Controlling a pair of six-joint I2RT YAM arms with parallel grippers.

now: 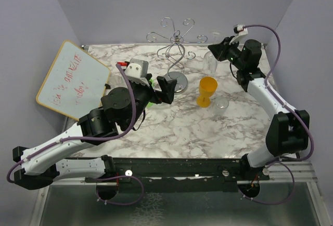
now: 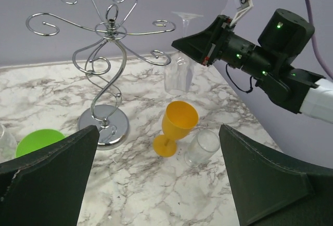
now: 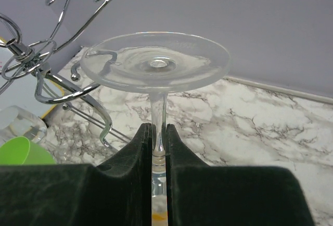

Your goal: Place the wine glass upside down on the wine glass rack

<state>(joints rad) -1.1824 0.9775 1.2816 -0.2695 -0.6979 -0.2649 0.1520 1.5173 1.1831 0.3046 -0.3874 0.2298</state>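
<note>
The right gripper pinches the thin stem of a clear wine glass, held upside down in the air just beside the curled arms of the silver wire wine glass rack, not yet hung on it. The left gripper is spread wide and empty, high over the marble-patterned table. The smooth stem could swivel or slip in so narrow a pinch, or the wide foot could strike a scroll arm and rock the rack.
</note>
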